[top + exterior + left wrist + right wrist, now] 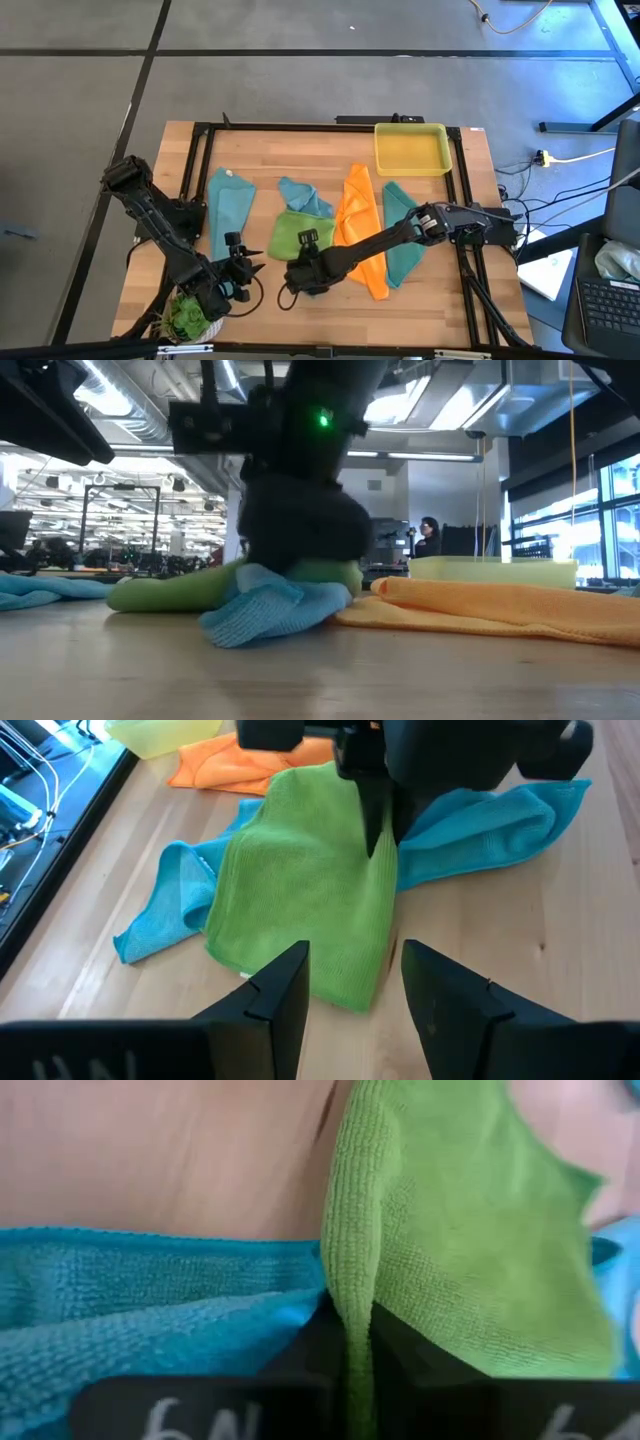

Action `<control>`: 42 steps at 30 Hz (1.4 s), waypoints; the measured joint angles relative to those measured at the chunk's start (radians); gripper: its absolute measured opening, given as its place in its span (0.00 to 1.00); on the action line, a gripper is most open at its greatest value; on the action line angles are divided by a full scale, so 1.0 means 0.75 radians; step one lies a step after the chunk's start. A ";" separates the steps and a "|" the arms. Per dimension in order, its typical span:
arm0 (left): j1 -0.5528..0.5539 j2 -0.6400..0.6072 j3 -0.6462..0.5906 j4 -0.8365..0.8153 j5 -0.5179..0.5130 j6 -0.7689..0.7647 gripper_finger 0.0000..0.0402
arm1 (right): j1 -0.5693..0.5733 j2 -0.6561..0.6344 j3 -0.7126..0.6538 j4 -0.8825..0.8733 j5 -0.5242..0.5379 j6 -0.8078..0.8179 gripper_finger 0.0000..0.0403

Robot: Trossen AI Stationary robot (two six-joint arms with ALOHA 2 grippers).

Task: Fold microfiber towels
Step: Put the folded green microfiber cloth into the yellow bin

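Lime green towel: soft ribbed microfiber, rumpled, lying flat beside the orange towel on the side away from the teal towel; one edge pinched upright in a narrow fold. Right gripper: clamped on that fold. Light blue towel: bunched, partly beneath the green one. Left gripper: fingers apart, empty, near the green towel's free edge.

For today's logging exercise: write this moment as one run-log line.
right pincer: shut on green towel edge | left pincer: open, near it, holding nothing | fold: not done
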 joint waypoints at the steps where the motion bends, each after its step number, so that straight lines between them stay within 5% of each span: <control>1: 0.000 0.000 0.000 0.000 0.000 0.000 0.38 | -0.003 -0.001 0.012 -0.003 0.000 0.001 0.13; 7: 0.000 0.000 0.000 0.000 0.001 0.000 0.38 | -0.016 -0.004 0.118 -0.061 -0.040 -0.024 0.25; 24: 0.001 0.001 0.000 0.001 0.011 0.000 0.38 | -0.048 -0.002 0.083 0.007 -0.244 0.105 0.30; 34: 0.001 0.001 0.000 0.007 0.013 -0.006 0.38 | -0.059 0.019 0.083 0.117 -0.186 0.124 0.58; 42: -0.014 0.001 0.000 0.004 0.013 -0.021 0.38 | -0.058 0.081 0.082 0.120 -0.071 0.123 0.61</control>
